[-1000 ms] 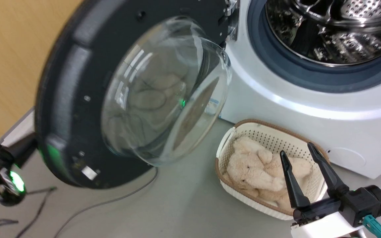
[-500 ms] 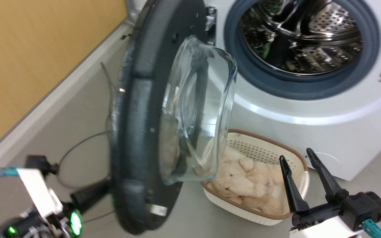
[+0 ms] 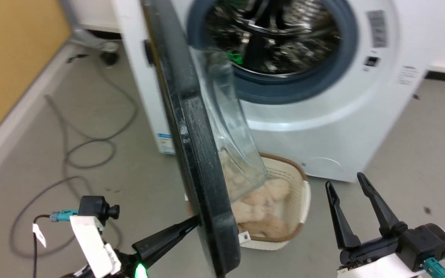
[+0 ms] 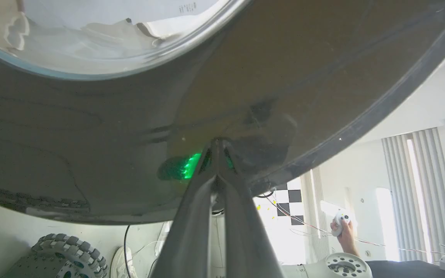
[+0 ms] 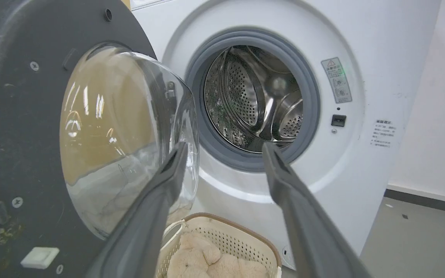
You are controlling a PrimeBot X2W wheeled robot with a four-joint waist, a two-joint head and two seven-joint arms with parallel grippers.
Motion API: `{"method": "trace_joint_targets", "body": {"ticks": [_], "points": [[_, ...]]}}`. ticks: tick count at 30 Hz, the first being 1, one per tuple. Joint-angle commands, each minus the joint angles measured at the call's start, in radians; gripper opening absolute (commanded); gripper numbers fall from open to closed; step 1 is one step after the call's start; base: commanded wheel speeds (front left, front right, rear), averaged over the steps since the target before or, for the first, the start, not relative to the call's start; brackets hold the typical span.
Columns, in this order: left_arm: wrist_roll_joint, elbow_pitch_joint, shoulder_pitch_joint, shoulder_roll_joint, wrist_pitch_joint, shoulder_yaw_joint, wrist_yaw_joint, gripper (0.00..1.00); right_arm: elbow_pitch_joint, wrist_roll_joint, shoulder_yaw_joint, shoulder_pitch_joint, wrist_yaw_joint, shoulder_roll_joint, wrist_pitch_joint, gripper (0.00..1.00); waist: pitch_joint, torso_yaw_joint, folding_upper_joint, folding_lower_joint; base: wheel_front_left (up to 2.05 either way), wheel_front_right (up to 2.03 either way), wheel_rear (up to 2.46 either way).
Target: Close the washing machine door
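Grey floor (image 3: 149, 181), toy basket (image 3: 304, 199) under door (image 3: 191, 127); left pincer (image 3: 196, 221) closed (touching door), right pincer (image 3: 344, 179) spread

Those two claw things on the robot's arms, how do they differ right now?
The left gripper has its fingers shut together; the right gripper has them spread open. The left gripper presses the outer face of the washing machine door; the right gripper touches nothing. Both have two long dark fingers.

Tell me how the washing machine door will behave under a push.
The washing machine door looks rigid, so it will probably swing as one piece rather than flex. Its glossy outer face may let the shut left gripper slide. Its thick glass bowl suggests it is fairly heavy.
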Motion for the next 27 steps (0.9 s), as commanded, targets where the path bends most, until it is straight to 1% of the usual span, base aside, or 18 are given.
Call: {"method": "trace_joint_targets", "body": {"ticks": [1, 8, 14, 17, 21, 27], "points": [[0.004, 0.008, 0.006, -0.013, -0.013, -0.01, -0.012, 0.0, -0.007, -0.009, -0.003, -0.004, 0.001, 0.003, -0.005, 1.0, 0.024, -0.072, 0.0, 0.0001, 0.0, 0.0, 0.0], [-0.01, 0.078, -0.031, -0.04, -0.101, -0.074, -0.075, 0.0, -0.022, -0.014, -0.016, -0.004, 0.001, 0.004, -0.005, 1.0, 0.064, -0.204, 0.0, 0.0001, 0.0, 0.0, 0.0], [-0.009, 0.143, -0.089, -0.045, -0.242, -0.135, -0.117, 0.0, -0.032, -0.01, -0.011, -0.011, 0.001, 0.005, -0.005, 1.0, 0.099, -0.311, 0.0, 0.0001, 0.0, 0.0, 0.0], [0.016, 0.178, -0.135, -0.045, -0.322, -0.166, -0.132, 0.0, -0.038, 0.0, -0.011, -0.016, 0.001, 0.005, -0.005, 1.0, 0.117, -0.358, 0.0, 0.0001, 0.0, 0.0, 0.0], [0.031, 0.233, -0.218, -0.045, -0.445, -0.184, -0.145, 0.0, -0.044, 0.012, -0.014, -0.018, 0.001, 0.005, -0.005, 1.0, 0.138, -0.411, 0.0, 0.0001, 0.0, 0.0, 0.0], [0.071, 0.343, -0.36, -0.045, -0.602, -0.204, -0.154, 0.0, -0.045, 0.027, -0.01, -0.023, 0.001, 0.005, -0.005, 1.0, 0.159, -0.47, 0.0, 0.0001, 0.0, 0.0, 0.0]]}}
